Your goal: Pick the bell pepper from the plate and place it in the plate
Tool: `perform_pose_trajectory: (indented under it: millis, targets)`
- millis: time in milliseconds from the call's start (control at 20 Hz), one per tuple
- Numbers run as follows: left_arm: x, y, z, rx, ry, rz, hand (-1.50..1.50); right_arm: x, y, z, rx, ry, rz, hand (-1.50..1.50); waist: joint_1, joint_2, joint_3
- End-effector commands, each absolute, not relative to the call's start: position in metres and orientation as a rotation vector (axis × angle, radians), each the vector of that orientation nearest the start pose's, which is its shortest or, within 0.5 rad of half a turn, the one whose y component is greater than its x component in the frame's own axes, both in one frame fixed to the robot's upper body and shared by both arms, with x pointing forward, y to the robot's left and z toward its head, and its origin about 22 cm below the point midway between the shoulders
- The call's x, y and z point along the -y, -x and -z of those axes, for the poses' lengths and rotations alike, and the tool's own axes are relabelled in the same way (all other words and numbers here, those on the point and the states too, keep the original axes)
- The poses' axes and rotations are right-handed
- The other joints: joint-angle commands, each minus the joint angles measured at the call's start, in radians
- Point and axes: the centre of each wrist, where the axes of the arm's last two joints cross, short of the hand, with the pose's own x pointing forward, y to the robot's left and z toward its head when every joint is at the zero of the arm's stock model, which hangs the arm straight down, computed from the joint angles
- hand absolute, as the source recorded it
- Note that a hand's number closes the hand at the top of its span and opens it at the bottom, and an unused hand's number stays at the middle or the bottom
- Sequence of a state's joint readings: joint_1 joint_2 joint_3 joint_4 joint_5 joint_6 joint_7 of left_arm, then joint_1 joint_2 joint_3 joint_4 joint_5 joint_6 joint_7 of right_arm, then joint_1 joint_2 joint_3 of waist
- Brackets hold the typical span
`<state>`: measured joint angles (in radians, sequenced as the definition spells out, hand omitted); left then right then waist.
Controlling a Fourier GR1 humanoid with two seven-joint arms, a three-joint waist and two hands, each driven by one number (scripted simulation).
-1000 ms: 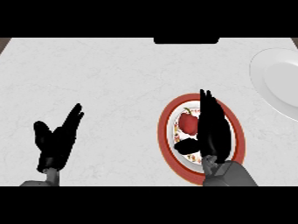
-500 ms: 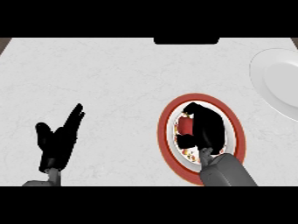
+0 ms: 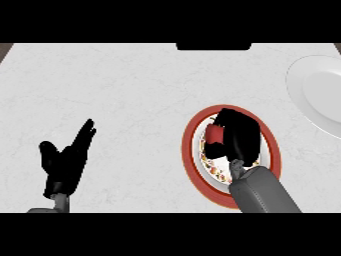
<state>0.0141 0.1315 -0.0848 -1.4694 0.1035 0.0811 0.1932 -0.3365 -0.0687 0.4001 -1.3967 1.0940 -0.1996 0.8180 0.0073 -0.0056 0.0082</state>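
Your right hand (image 3: 239,137) sits over the red-rimmed plate (image 3: 191,155) at the lower right of the worktop (image 3: 129,90), its fingers curled around the red bell pepper (image 3: 215,134), which shows only as a small red patch at the hand's left edge, still above that plate. Your left hand (image 3: 66,160) rests open at the lower left with fingers up, and the white plate (image 3: 328,95) lies well apart at the right edge

Red bell pepper (image 3: 216,134) on red-rimmed plate (image 3: 190,150); white plate (image 3: 328,95) apart.
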Motion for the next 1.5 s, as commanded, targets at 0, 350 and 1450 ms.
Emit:
perform_pose_trajectory:
  millis: [0,350,1450]
  targets:
    - [-0.242,-0.232,0.034,1.192,0.006,0.014,0.0,0.141,-0.34,-0.061,1.061,1.234,-0.377,1.5,0.018,0.019,-0.009]
    - [-0.234,-0.239,0.019,1.264,0.013,0.058,0.0,0.238,-0.393,-0.123,0.769,1.52,0.084,1.5,0.064,0.067,-0.015]
    - [-0.215,-0.247,0.012,1.256,0.064,0.108,0.0,0.353,-0.407,-0.187,0.576,1.997,0.783,1.5,0.105,0.067,-0.005]
